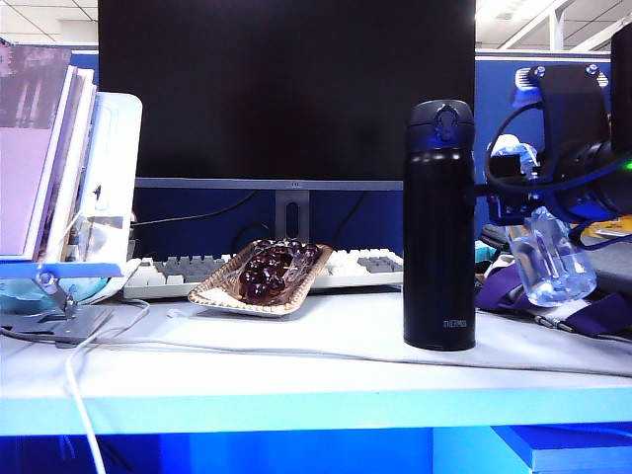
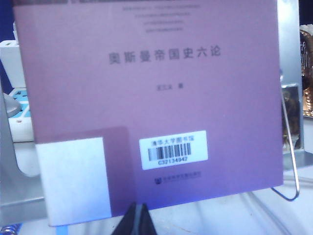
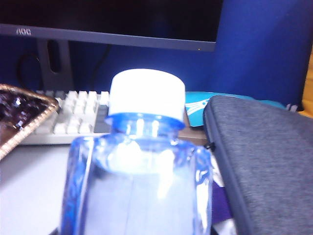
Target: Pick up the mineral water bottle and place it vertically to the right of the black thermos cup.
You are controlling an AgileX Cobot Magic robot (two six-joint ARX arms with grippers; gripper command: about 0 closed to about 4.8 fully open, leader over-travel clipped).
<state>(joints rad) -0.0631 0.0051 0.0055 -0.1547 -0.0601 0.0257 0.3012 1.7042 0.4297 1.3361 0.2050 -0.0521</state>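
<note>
The right gripper point(image 1: 538, 212) is up off the desk point(image 1: 296, 380) near its right edge, with the mineral water bottle point(image 1: 550, 259) hanging from it at a tilt, cap end toward the claw. The claw stands partly open and looks clamped around the bottle's upper part, though the fingers themselves are hard to make out in the glare, so take "clamped" as my best read. In the right wrist view the white cap point(image 3: 147, 94) fills the middle of the shot.

What could go wrong: the black thermos cup point(image 1: 439, 225) stands upright just beside the bottle, toward the desk's middle. It's tall and slim, so a sideways nudge from the arm or the bottle could knock it over. The bottle also has to come back to upright before it lands. Set down tilted, it would probably topple. The spot to the right looks cluttered too, with a grey pouch point(image 3: 266, 161) and a purple strap point(image 1: 509, 286) lying there, so the base may not sit flat.

The left gripper point(image 2: 138, 220) is parked at the desk's left edge, its tips pressed together on nothing, facing a purple book point(image 2: 146, 103) on a stand.

Count: one bottle, one thermos, one monitor point(image 1: 286, 89), one keyboard point(image 1: 341, 267), one tray of dark fruit point(image 1: 262, 276).
</note>
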